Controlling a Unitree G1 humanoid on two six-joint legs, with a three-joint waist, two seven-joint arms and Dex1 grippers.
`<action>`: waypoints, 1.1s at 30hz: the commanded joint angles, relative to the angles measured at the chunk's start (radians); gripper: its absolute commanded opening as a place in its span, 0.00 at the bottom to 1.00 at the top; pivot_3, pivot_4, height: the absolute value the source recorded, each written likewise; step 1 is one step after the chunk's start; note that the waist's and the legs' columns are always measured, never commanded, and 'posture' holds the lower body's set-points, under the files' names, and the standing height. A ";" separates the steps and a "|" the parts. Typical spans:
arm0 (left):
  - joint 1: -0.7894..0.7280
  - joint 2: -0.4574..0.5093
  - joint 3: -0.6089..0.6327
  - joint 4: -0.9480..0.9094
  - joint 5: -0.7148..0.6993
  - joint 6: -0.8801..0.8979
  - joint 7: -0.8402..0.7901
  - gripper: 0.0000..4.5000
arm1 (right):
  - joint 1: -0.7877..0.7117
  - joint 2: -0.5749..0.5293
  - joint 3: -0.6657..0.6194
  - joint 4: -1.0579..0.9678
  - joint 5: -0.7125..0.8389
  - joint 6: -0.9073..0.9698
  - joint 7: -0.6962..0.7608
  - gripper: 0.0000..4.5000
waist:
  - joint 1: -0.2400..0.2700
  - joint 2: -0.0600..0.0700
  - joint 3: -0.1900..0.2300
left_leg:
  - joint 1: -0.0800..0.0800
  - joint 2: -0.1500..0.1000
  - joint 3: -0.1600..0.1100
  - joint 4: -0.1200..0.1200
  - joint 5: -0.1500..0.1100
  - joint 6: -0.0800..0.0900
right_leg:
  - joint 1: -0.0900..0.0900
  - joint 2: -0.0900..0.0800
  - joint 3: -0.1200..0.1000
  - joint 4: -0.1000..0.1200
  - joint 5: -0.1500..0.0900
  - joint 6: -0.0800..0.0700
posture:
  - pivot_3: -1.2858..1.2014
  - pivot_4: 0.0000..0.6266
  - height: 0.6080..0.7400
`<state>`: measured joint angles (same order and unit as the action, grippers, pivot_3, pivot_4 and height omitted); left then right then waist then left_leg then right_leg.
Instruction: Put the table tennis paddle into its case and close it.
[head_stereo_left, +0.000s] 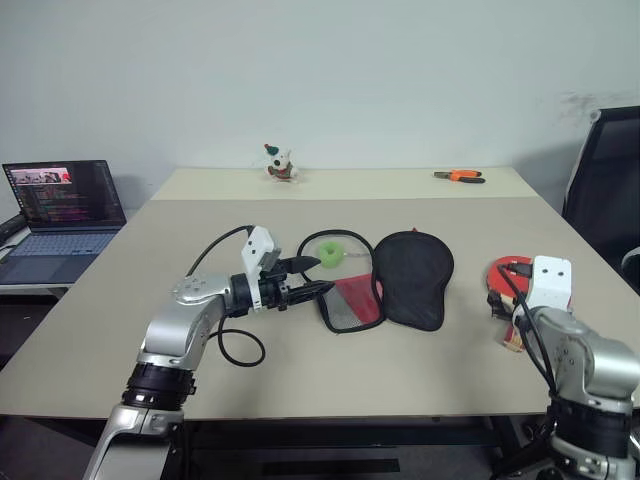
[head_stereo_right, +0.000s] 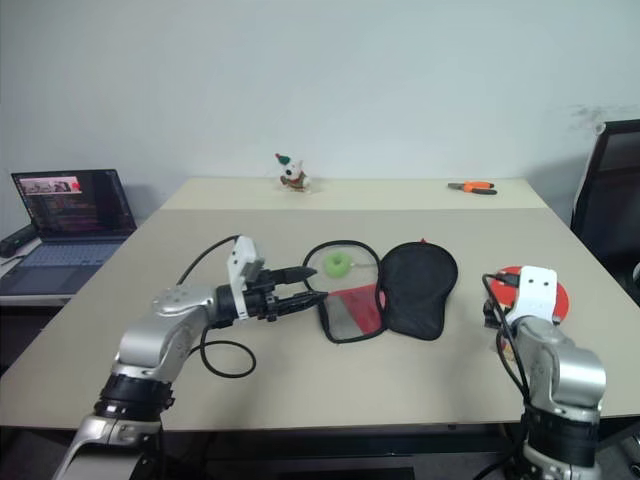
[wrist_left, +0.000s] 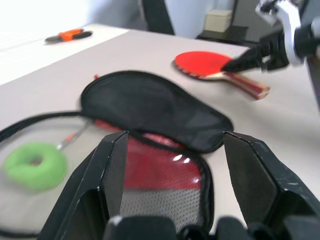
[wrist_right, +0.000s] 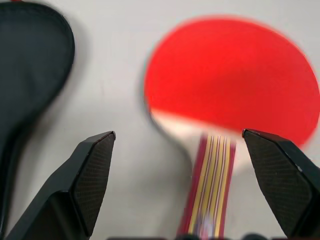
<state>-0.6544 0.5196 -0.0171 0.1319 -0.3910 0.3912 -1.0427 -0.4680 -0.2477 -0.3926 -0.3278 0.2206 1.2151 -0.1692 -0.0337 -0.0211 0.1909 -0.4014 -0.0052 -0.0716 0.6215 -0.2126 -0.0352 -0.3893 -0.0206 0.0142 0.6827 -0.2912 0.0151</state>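
So this looked like the pick-up step, paddle not in anything yet; the table tennis paddle (wrist_right: 227, 90) was lying flat on the bench (head_stereo_left: 300, 390) over on the robot's right side, red face up, striped wooden handle pointing back toward the right tool (wrist_right: 178, 160); that tool's two black fingers were spread wide with nothing between them, hovering just short of the handle, so I'd say nothing was gripped there; the case (head_stereo_left: 395, 280) sat mid-bench, well apart from the paddle, flopped open with the black half lying flat and the red-and-mesh half folded out toward the robot's left; as far as I could tell it was empty, just fabric and mesh, no paddle in it; the black rim of the case's open left half looped out on the bench with the green ring tag (head_stereo_left: 331, 253) lying inside that rim; the left tool (head_stereo_left: 310, 278) was level, pointing at the open edge of the case, fingers apart and not pinching anything, tips close to the mesh flap but I couldn't tell if they touched; my guess for the next move: right tool needs to come down square over the handle and close on it, then carry the paddle across to the case while the left one holds the mouth open; zipping comes after.
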 joint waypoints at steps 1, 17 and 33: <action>-0.037 -0.006 -0.005 0.015 0.006 -0.036 -0.019 0.72 | 0.005 0.033 -0.020 -0.061 -0.028 0.001 -0.040 1.00 | 0.000 0.000 0.000 | 0.000 0.000 0.000 0.000 0.000 0.000 | 0.000 0.000 0.000 0.000 0.000 0.000 | 0.52 0.24 1.00; -0.041 -0.002 0.003 0.046 0.023 -0.077 -0.011 0.72 | -0.037 0.044 -0.067 0.262 -0.095 -0.216 -0.079 1.00 | -0.001 0.000 0.000 | 0.000 0.000 0.004 0.000 0.000 0.000 | 0.000 0.000 0.001 -0.001 0.001 -0.001 | 0.52 0.24 1.00; -0.011 0.023 0.013 0.023 0.018 -0.069 0.008 0.72 | -0.069 0.031 -0.055 0.285 -0.093 -0.276 -0.081 0.24 | 0.001 -0.001 -0.001 | 0.001 -0.001 0.010 0.005 0.000 0.001 | 0.001 -0.001 0.003 -0.002 0.005 0.008 | 0.52 0.24 1.00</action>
<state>-0.6598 0.5261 -0.0320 0.1963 -0.3660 0.3268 -1.0365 -0.5188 -0.1985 -0.4481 -0.0101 0.1369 0.9828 -0.2480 -0.0325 -0.0221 0.1903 -0.4006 -0.0058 -0.0618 0.6261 -0.2124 -0.0344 -0.3882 -0.0212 0.0176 0.6805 -0.2861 0.0227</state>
